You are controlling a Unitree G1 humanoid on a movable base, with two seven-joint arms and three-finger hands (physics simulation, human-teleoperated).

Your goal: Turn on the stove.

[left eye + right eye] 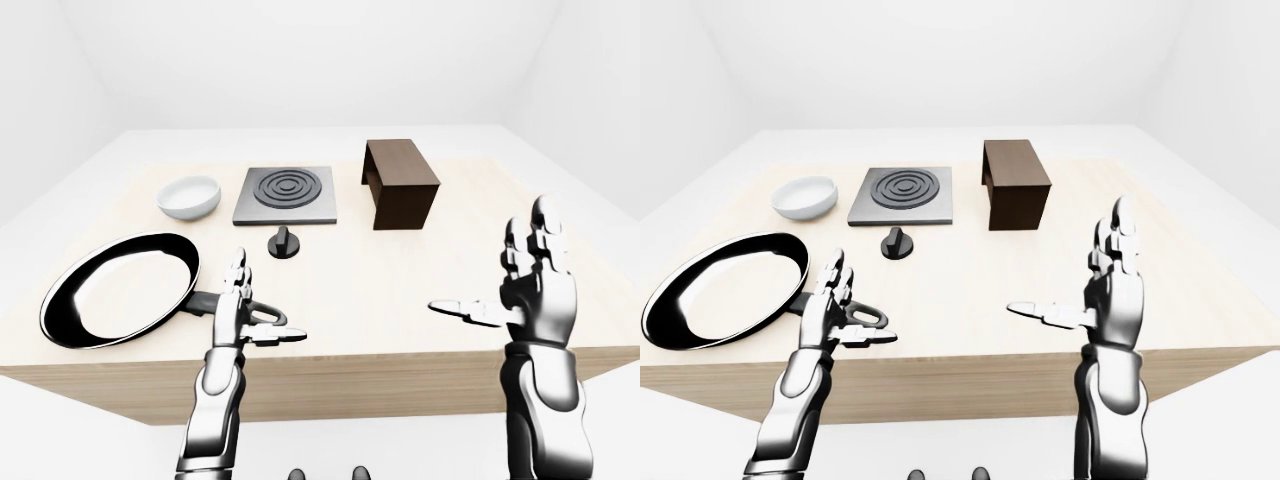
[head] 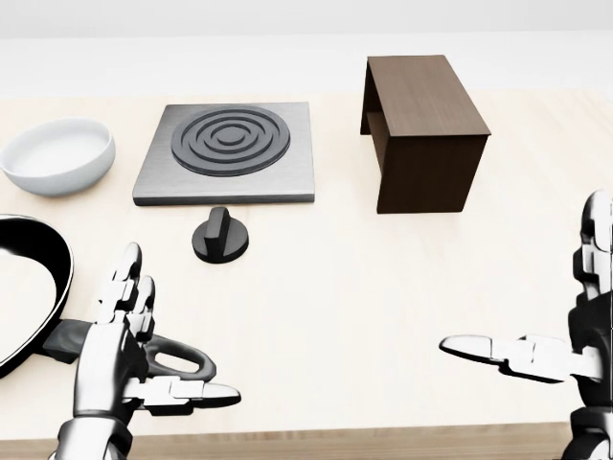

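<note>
Wide pale table [image 2: 383,287] bearing everything. Black frying pan [image 1: 110,295] at left-eye view's left, handle under the left hand [image 2: 120,359], fingers spread, gripping nothing. Dark wooden box [image 2: 421,129] upper right. Grey stove [image 2: 228,151] at centre top, black knob [image 2: 220,238] just below it, untouched. White bowl [image 2: 57,155] left. Right hand [image 2: 565,335] splayed, empty, far right.

Your open left hand [image 1: 830,310] and right hand [image 1: 1110,290] hover apart over the table [image 1: 970,270]; knob [image 1: 896,243] lies just below the stove [image 1: 902,194].
</note>
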